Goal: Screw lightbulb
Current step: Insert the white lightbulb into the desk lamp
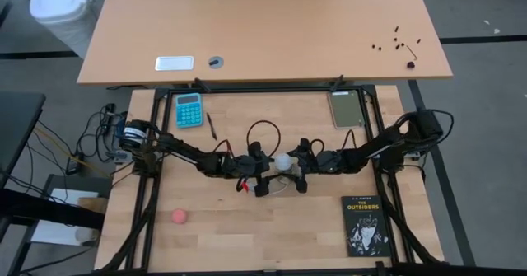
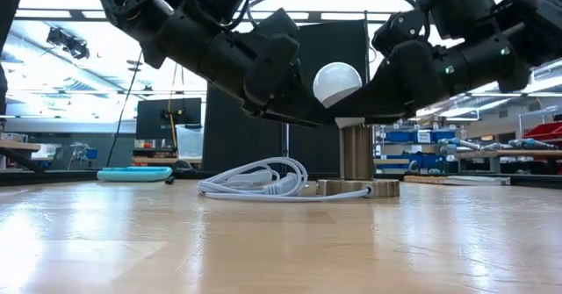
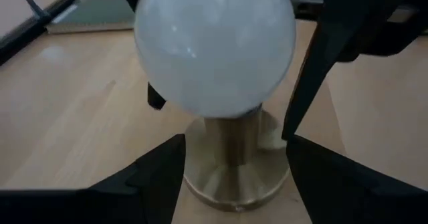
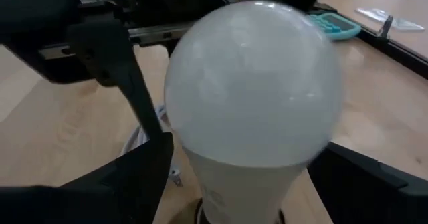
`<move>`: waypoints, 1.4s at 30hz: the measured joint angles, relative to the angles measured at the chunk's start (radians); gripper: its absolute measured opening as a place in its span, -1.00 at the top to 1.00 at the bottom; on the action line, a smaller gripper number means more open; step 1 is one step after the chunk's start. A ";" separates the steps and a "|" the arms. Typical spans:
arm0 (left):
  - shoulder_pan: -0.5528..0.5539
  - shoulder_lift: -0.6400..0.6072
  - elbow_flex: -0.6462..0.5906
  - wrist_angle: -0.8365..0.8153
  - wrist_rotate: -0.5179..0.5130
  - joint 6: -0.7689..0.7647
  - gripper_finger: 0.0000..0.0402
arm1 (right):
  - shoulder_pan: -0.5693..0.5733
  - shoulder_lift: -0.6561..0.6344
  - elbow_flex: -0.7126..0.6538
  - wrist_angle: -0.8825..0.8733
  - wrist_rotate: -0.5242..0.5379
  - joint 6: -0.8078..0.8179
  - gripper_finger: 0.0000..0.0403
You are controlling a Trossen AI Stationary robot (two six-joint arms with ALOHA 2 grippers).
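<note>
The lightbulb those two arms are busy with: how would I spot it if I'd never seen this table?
Look to the middle of the wooden table, where the two dark arms meet. Between the left gripper and the right gripper stands a brass socket with a round base and a white cord. The lightbulb sits on top: the only frosted white globe there.

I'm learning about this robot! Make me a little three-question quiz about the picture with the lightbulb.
1. True or false: the lightbulb stands upright on the brass socket.
2. What colour is the small ball lying on the table? A) pink B) green C) black
3. Fill in: the white cord lies coiled on the table beside the socket's ____.

Key: 1. True, the left claw and right claw sit on either side of it. 2. A. 3. base.
</note>
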 joint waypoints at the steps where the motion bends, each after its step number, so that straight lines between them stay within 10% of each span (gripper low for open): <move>1: 0.001 -0.011 -0.001 -0.016 -0.007 0.001 -0.31 | 0.003 -0.018 0.000 -0.029 -0.002 -0.001 -0.71; 42: 0.020 -0.049 -0.001 0.026 -0.020 0.049 -0.31 | 0.041 -0.191 0.000 -0.269 0.066 0.031 -0.70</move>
